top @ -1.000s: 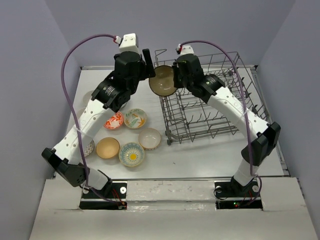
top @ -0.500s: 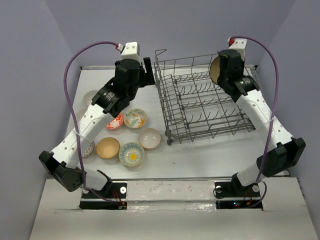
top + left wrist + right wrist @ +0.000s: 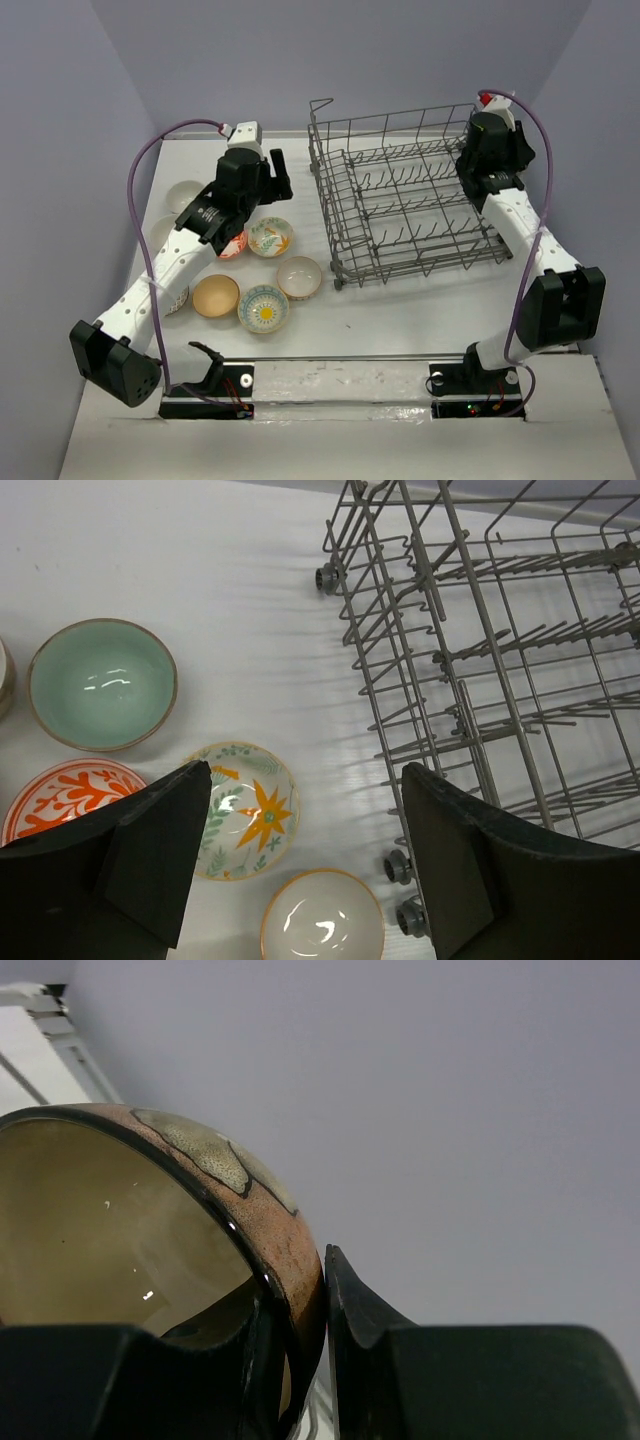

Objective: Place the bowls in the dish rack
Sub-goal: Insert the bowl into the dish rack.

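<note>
Grey wire dish rack (image 3: 400, 205) stands upright. Left of it, mouths up: cream floral bowl (image 3: 270, 237), white bowl (image 3: 300, 277), tan bowl (image 3: 215, 296), blue-rimmed bowl (image 3: 263, 308). Right tool (image 3: 310, 1320) clamps brown bowl (image 3: 120, 1240) by rim.

A robotics lab booth: plain grey-violet walls (image 3: 350, 50) close in a white table (image 3: 420, 310) at nine, twelve and three o'clock. Two robot arms (image 3: 170, 260) with purple cables (image 3: 133, 185) are bolted at six o'clock, facing a dish rack (image 3: 400, 205) and bowls (image 3: 264, 308).

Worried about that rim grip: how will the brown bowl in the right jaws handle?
The brown bowl shows a shiny glaze, so probably slippery. Pinched by its rim, it may pivot. Seemingly stiff ceramic, it could chip if dropped.
</note>
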{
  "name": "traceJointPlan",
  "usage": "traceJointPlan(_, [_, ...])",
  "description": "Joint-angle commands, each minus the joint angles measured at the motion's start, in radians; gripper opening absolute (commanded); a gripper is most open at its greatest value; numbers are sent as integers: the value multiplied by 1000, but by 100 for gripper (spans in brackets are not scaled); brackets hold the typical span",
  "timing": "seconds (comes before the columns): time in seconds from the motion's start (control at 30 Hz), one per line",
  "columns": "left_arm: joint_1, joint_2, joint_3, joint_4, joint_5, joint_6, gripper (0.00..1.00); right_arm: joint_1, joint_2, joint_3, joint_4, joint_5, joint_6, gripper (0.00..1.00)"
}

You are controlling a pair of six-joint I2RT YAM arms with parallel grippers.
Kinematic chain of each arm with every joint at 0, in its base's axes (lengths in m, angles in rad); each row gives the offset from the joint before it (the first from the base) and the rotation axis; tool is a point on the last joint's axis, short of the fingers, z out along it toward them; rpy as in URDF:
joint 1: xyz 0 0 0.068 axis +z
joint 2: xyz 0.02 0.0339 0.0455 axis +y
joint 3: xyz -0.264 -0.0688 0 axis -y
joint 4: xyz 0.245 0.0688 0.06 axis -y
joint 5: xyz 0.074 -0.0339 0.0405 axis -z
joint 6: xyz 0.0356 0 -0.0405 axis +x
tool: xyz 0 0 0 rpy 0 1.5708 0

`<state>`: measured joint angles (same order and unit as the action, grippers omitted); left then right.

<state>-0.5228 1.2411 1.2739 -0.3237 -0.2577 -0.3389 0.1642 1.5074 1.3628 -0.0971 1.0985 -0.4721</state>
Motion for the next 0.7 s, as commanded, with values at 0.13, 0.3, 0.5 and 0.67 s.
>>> traceJointPlan(0.13, [3, -17, -45, 98, 92, -17, 86, -11, -33, -145, 422, -15, -275, 1])
traceJointPlan(0.3, [13, -17, -64, 112, 83, -14, 86, -11, -23, -229, 592, -35, -419, 1])
traceJointPlan(0.5, [15, 3, -79, 129, 113, -17, 86, -20, -9, -252, 669, -46, -507, 1])
traceJointPlan(0.67, [15, 15, -85, 135, 124, -20, 87, -20, -12, -300, 711, -71, -553, 1])
